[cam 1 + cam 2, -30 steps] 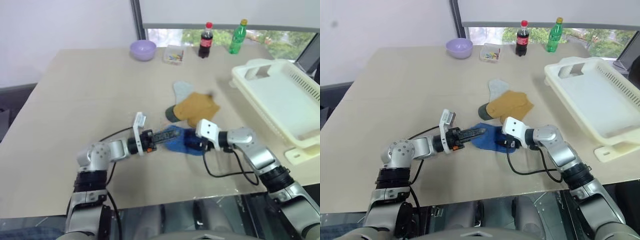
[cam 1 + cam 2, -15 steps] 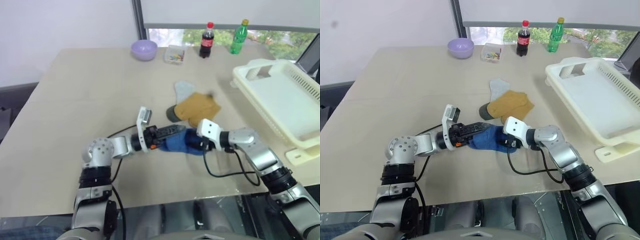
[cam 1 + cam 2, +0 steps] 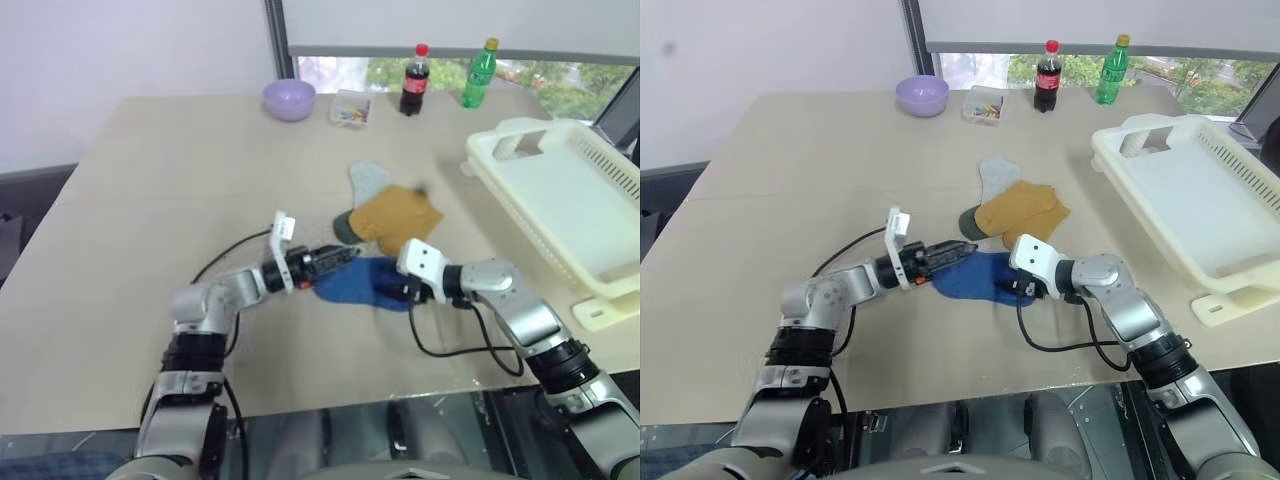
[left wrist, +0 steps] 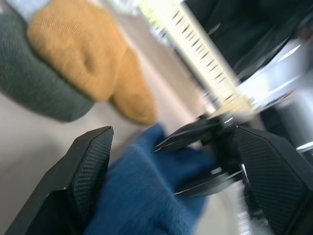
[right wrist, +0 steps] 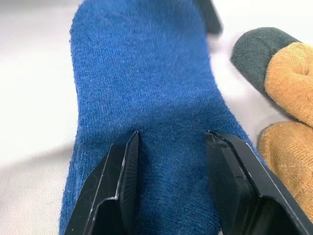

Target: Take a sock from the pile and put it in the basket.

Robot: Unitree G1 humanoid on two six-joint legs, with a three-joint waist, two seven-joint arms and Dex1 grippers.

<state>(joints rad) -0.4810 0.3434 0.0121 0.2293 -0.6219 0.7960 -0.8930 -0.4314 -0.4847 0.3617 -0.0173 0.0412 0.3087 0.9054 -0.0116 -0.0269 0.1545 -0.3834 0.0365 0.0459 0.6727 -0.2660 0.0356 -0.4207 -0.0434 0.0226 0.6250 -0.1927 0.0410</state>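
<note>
My right fingers (image 5: 168, 186) sit partly spread, pressed down on the royal blue sock (image 5: 146, 98); I can't tell whether they pinch it. My left fingers (image 4: 171, 181) gape wide around its other end, holding nothing. At my twelve o'clock the mustard sock (image 3: 395, 215), dark green sock (image 3: 343, 230) and pale blue sock (image 3: 367, 180) lie bunched on the desk (image 3: 150, 200). The basket (image 3: 560, 210) sits at two o'clock.

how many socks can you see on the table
4. A royal blue sock lies between the two grippers; a mustard yellow sock sits just beyond it, overlapping a dark green sock, with a pale blue sock farthest back. Others may be hidden beneath.
</note>
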